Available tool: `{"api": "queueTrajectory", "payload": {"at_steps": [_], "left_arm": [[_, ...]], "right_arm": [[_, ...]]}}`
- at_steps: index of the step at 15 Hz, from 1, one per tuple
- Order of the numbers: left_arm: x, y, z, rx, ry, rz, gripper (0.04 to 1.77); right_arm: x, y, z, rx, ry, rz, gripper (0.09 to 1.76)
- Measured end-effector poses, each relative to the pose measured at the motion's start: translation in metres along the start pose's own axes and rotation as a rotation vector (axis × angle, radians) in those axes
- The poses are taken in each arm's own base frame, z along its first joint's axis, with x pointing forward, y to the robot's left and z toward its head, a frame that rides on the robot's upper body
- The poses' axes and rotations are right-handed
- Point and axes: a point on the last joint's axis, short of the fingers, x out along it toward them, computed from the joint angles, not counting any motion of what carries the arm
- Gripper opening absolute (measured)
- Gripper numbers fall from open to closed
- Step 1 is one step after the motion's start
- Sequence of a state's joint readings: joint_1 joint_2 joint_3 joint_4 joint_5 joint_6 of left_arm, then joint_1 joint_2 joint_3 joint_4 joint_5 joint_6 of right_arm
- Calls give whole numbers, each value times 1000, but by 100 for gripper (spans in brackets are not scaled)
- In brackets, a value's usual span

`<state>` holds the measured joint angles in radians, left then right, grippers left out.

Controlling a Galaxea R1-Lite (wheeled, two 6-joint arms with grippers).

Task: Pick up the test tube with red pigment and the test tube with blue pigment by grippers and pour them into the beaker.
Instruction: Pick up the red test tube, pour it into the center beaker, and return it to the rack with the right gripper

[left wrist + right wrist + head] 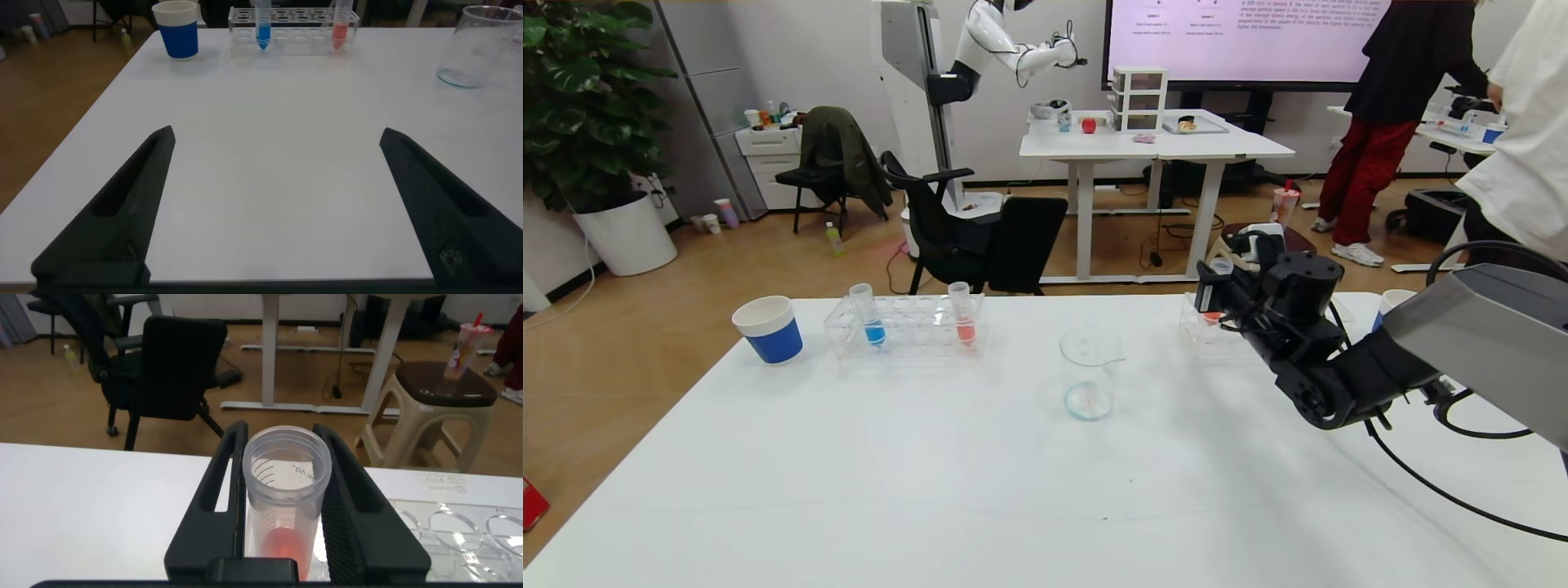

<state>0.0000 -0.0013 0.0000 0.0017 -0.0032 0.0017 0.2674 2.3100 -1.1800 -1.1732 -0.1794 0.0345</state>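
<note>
The right end effector (pixel 1215 287) is clamped on the test tube with red pigment (pixel 286 498), its two fingers pressed against the tube's sides just below the flared rim, held upright over the clear rack (pixel 1205 327) near the worktop's far right edge. The left end effector (pixel 278 204) hangs low over the worktop (pixel 931 490), fingers spread wide. The beaker (pixel 1089 373) stands mid-worktop. The test tube with blue pigment (pixel 868 314) sits upright in the second rack (pixel 907 327) by the far left edge, beside a paper cup (pixel 768 328).
</note>
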Motion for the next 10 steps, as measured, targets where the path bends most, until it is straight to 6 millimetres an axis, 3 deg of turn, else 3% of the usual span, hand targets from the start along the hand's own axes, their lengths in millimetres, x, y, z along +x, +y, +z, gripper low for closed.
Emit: {"api": "queueTrajectory", "payload": {"at_steps": [5,10], "left_arm": [[0,0,0,0,0,0,175],[0,0,0,0,0,0,175]], "right_arm": [[-11,10,49,-8,-7,35,53],[-23,33,65,-113,-50,248,53]]}}
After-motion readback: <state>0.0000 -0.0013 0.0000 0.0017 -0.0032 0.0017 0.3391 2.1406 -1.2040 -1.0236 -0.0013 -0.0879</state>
